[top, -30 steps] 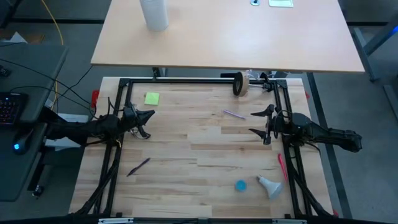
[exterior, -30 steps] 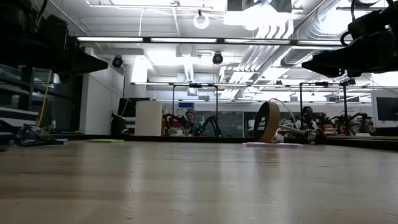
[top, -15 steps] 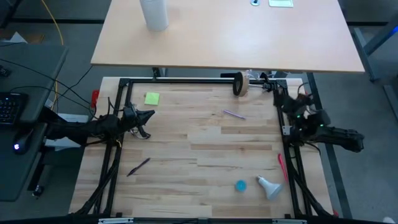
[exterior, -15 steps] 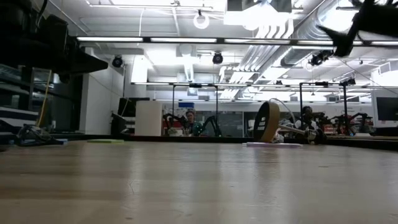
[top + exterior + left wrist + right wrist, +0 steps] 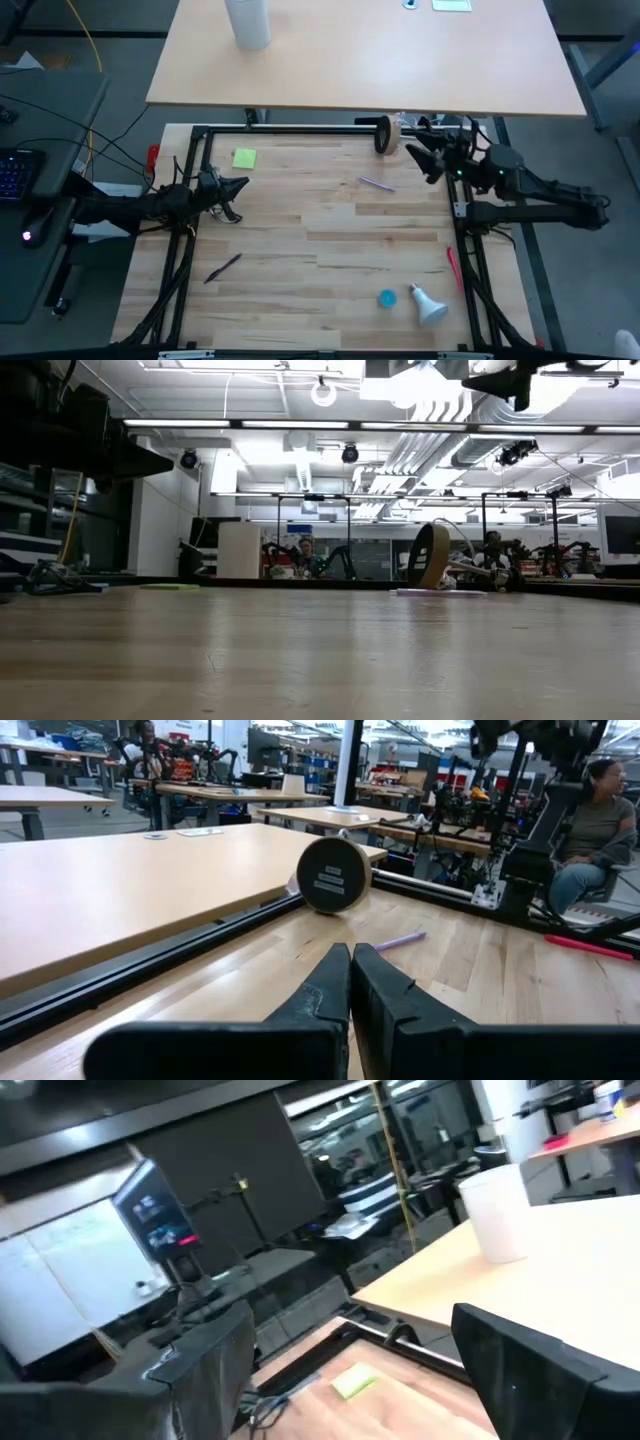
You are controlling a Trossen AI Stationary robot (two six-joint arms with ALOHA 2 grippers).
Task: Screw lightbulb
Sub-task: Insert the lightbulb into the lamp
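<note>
Lightbulb, white and frosted with a cone-shaped neck, lies on its side on the pale wooden worktop in the high view, near the front right corner, neck pointing toward the far left. The right end effector, fingers spread and empty, hovers by the far right edge, well apart yet nearer than the left end effector.

The low view hides the bulb.

The left wrist view shows the left fingers pressed together.
</note>
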